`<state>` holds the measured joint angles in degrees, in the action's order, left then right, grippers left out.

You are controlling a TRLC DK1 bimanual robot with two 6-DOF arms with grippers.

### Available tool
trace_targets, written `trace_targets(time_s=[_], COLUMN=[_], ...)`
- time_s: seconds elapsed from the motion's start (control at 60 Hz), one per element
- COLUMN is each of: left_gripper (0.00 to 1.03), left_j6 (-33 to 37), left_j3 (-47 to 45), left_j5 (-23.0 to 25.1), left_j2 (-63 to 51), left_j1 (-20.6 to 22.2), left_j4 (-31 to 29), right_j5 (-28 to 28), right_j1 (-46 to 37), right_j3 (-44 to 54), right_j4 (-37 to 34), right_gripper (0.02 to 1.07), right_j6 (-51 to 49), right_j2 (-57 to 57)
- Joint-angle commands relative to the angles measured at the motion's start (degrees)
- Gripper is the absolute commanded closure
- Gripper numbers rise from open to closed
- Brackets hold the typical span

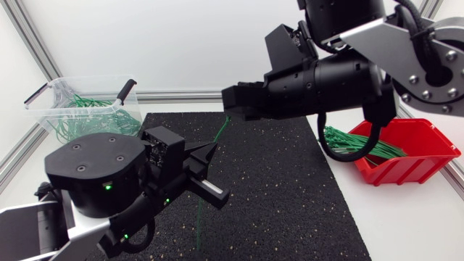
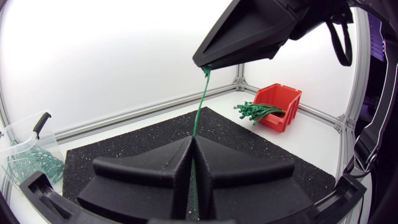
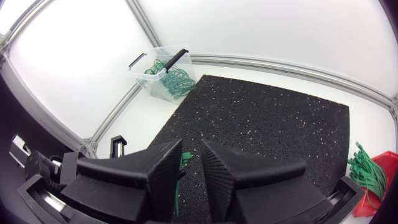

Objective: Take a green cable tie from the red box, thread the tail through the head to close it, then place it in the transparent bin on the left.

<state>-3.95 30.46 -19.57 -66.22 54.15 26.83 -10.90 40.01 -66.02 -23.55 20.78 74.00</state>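
One green cable tie (image 1: 222, 132) hangs upright over the black mat. My left gripper (image 1: 212, 148) is shut on its middle, and in the left wrist view the strap (image 2: 202, 99) rises from the shut left gripper (image 2: 193, 142) to my right gripper (image 2: 208, 65) above. My right gripper (image 1: 230, 109) is at the tie's top end. In the right wrist view its fingers (image 3: 214, 165) stand slightly apart, with the tie's end (image 3: 184, 160) against one finger. The red box (image 1: 413, 156) of green ties sits at the right. The transparent bin (image 1: 43, 109) at the back left holds several closed ties.
A black speckled mat (image 1: 290, 188) covers the table's middle. Metal frame rails run along the back and both sides. The bin has a black-handled clip on its rim (image 1: 127, 88). Loose ties stick out of the red box (image 2: 252, 111) toward the mat.
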Motion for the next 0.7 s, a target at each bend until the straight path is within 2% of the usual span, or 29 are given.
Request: trace_targets(time_s=[0.0, 0.1, 0.217, 0.4, 0.5, 0.683], left_gripper=[0.99, 0.99, 0.99, 0.99, 0.99, 0.99], left_j6=[1.31, 1.92, 1.57, 1.22, 0.34, -1.24], left_j3=[-1.37, -1.37, -0.57, 0.13, 1.01, 2.68], left_j5=[1.03, 2.79, 7.62, 12.01, 14.56, 17.99], left_j2=[1.26, 2.49, 3.55, 4.43, 4.78, 4.52], left_j1=[-0.27, -0.36, -2.65, -3.61, -4.67, -5.46], left_j4=[-0.73, -1.43, -3.54, -5.47, -6.97, -9.16], right_j5=[-5.89, -16.17, -27.34, -44.74, -48.61, -51.59], right_j1=[-5.2, -11.01, -16.72, -21.46, -21.38, -19.09], right_j3=[2.03, 3.09, 3.79, 3.26, 3.35, 5.73], right_j4=[-0.09, -0.09, -0.18, -2.29, -4.93, -5.01], right_gripper=[0.69, 0.61, 0.54, 0.53, 0.53, 0.53], right_j6=[-5.92, -10.14, -16.03, -28.77, -38.79, -46.0], right_j2=[-0.17, 0.8, 2.82, 8.62, 10.73, 10.64])
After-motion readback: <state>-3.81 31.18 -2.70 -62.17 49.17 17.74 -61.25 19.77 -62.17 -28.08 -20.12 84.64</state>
